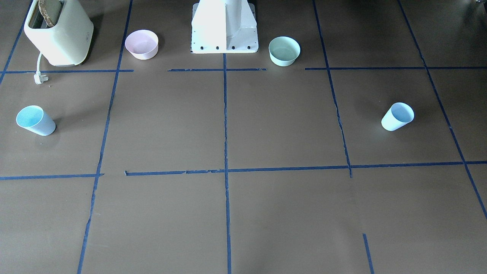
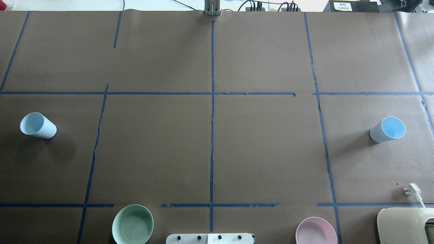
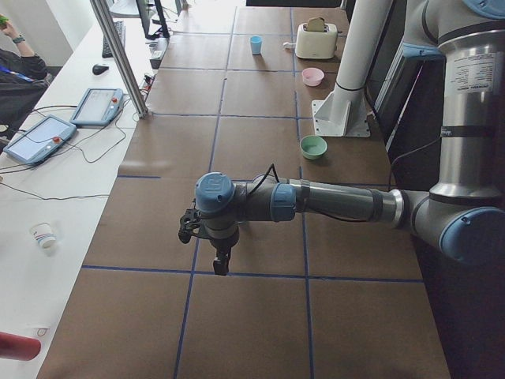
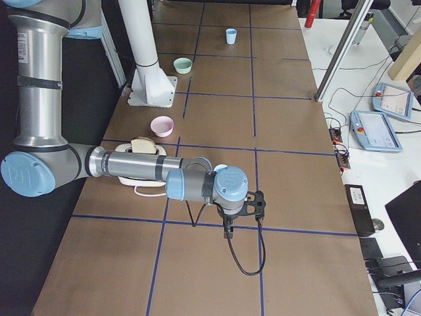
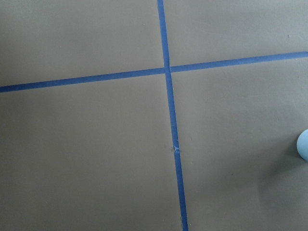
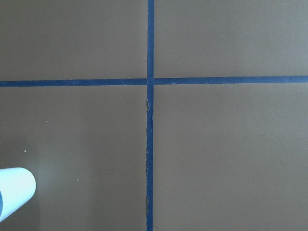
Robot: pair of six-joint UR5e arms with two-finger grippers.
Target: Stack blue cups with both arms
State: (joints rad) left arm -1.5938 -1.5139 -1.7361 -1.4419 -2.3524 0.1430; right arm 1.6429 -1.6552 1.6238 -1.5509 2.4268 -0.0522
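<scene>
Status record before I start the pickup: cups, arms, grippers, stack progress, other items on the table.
left cup: upright, standing alone at the robot's left end of the table
right cup: upright, standing alone at the right end
stack: not started, cups far apart
left arm: stretched out over the table
right arm: stretched out over the table
left gripper: points down, open or shut cannot be told
right gripper: points down, open or shut cannot be told
other: mint-green bowl, pink bowl, toaster

Both left arm and right arm are grey tubes with light-blue joint caps.
</scene>
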